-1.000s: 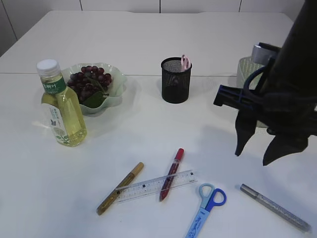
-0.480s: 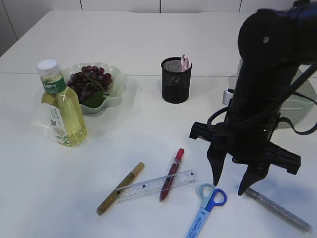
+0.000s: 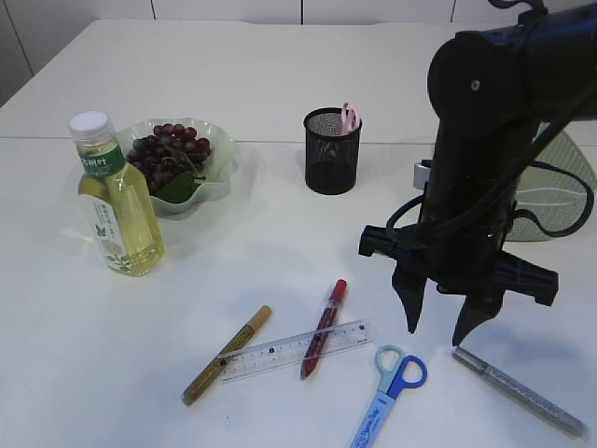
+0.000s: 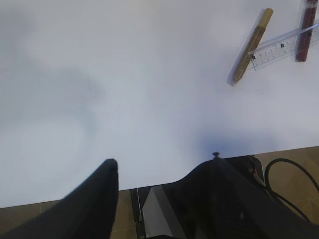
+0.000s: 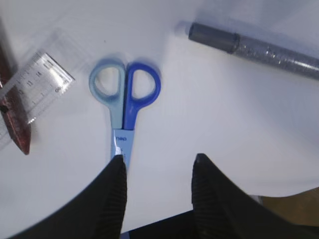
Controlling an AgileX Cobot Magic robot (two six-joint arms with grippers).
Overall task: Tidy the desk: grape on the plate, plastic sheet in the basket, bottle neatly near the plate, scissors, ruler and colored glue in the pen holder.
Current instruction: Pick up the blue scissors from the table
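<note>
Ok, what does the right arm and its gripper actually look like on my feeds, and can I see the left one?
The right arm is matte black with a thick rounded body, a flat crossbar at the wrist and looping black cables beside it. The right gripper ends in two tapered, pointed black fingers. No markings show. The left gripper shows only in its wrist view, as dark black shapes with a cable on the right.
</note>
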